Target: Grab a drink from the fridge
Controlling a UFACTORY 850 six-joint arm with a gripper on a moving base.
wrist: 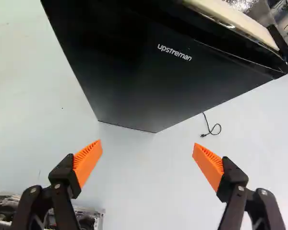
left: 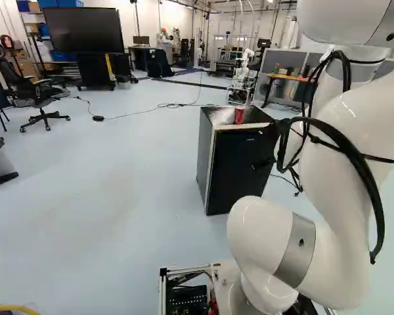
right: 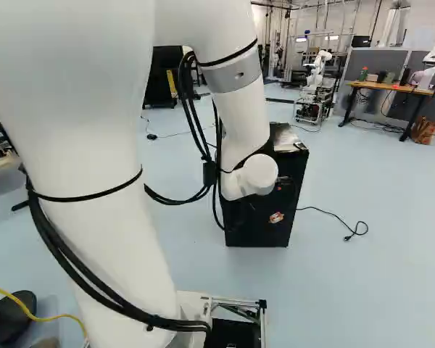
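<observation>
Black fridge (left: 240, 170) on floor (left: 118, 170), 1 red can (left: 239, 115) upright on fridge top near front edge, silvery sheet (left: 222, 117) beside it, end effector (left: 259, 148) by fridge front, spread wide, 1 black cord (right: 332, 214) on floor.

Pale floor (left: 118, 177) under black fridge (left: 233, 177)

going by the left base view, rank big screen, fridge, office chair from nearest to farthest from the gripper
1. fridge: right in front of the gripper
2. office chair: out on the floor at the left of the left base view
3. big screen: farther back, beyond the chair
</observation>
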